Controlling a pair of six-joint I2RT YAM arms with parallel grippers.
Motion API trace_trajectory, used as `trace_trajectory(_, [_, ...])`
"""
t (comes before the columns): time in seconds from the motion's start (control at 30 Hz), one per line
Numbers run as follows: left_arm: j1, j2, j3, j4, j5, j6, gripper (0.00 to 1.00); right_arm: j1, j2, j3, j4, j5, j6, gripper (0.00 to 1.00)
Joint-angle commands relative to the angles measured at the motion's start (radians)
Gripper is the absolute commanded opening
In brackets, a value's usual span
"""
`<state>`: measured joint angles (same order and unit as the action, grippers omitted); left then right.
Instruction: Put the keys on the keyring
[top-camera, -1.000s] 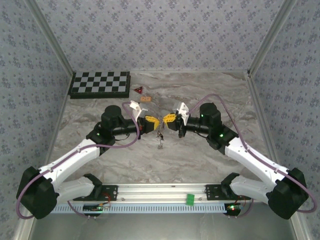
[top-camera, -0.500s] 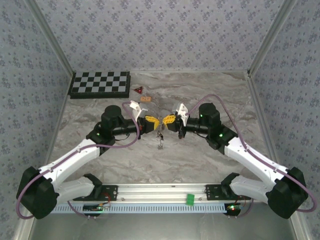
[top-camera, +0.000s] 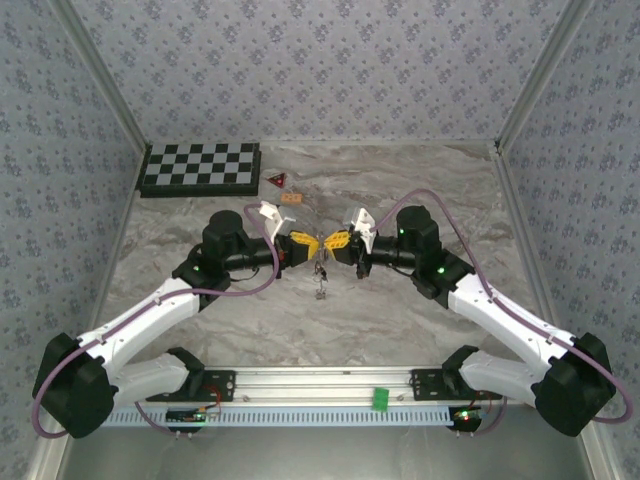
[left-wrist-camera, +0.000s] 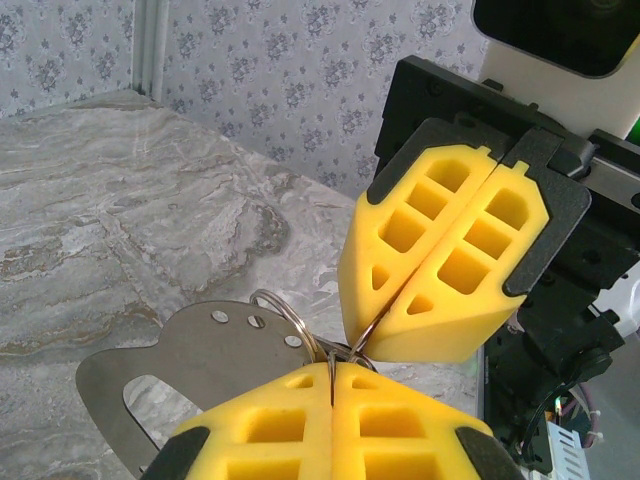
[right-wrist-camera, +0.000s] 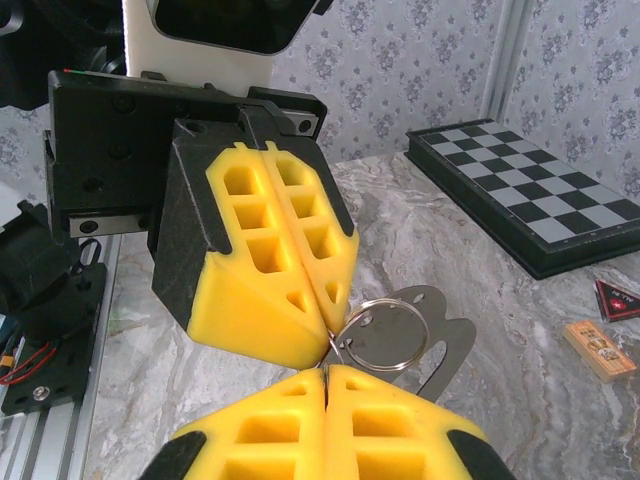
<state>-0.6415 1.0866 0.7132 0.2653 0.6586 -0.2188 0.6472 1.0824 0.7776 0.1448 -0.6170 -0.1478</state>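
Left gripper (left-wrist-camera: 331, 372) and right gripper (right-wrist-camera: 326, 372) both clenched on the keyring (right-wrist-camera: 386, 336).
Fingertips meet at the keyring; a metal tag (left-wrist-camera: 200, 365) lies against it, and keys (top-camera: 320, 282) hang below.

**A papered booth around a marbled table**

We see three walls closing in the space: a back wall (top-camera: 320, 70), a left wall (top-camera: 50, 200) and a right wall (top-camera: 600, 200). All are papered in pale grey-blue with a small repeating floral print. Silvery metal posts run up the corners where the back wall meets the sides, one on the left (top-camera: 100, 75) and one on the right (top-camera: 540, 72). The tabletop (top-camera: 330, 330) has a grey-and-cream marbled pattern. Along its near edge lies a slotted aluminium rail (top-camera: 320, 380), with a ridged white strip (top-camera: 300, 413) just in front of it. The light is soft and even over walls and table.
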Motion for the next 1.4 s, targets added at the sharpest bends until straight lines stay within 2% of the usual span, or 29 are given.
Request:
trace_trajectory(0.0, [0.005, -0.008, 0.022, 0.044, 0.019, -0.002, 0.00, 0.005, -0.005, 0.011, -0.012, 0.014, -0.013, 0.00])
trace_trajectory(0.23, [0.004, -0.010, 0.020, 0.046, 0.019, -0.003, 0.00, 0.003, -0.013, 0.005, -0.006, 0.064, -0.009, 0.00])
trace_trajectory(0.7, [0.004, -0.005, 0.020, 0.046, 0.013, -0.002, 0.00, -0.005, -0.039, -0.023, 0.035, 0.078, -0.002, 0.00])
trace_trajectory(1.37, [0.004, -0.004, 0.018, 0.049, 0.019, -0.005, 0.00, 0.002, -0.003, -0.001, 0.010, 0.002, -0.004, 0.00])
